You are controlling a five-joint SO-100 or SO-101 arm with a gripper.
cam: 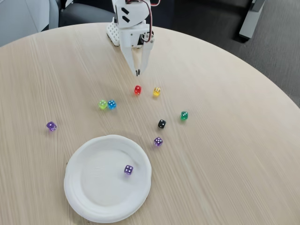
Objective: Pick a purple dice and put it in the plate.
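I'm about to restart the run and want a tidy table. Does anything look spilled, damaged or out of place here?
Nothing stands out. One purple dice lies in the plate, the other dice sit loose on the table, and the gripper hangs above them with its tips close together.

The arm point(131, 23), seen at the upper centre of the frame, is built from white plastic with angular black cut-outs. Two tapered white fingers point(127, 54) are ended by dark tips.
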